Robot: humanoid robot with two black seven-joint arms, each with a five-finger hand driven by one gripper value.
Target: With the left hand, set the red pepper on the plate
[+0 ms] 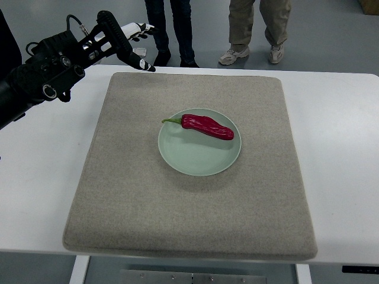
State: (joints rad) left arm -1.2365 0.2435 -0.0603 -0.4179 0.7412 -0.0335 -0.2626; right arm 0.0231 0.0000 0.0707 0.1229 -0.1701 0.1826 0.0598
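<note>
A red pepper (207,126) with a green stem lies on the upper part of a pale green plate (195,157), its stem pointing left. The plate sits near the middle of a grey mat (130,195). My left hand (127,42) is raised at the upper left, well away from the plate, over the far left corner of the mat and the table edge. Its fingers are stretched out and hold nothing. No right arm shows.
The mat lies on a white table (343,148). Two people's legs and shoes (251,53) stand on the floor just beyond the table's far edge.
</note>
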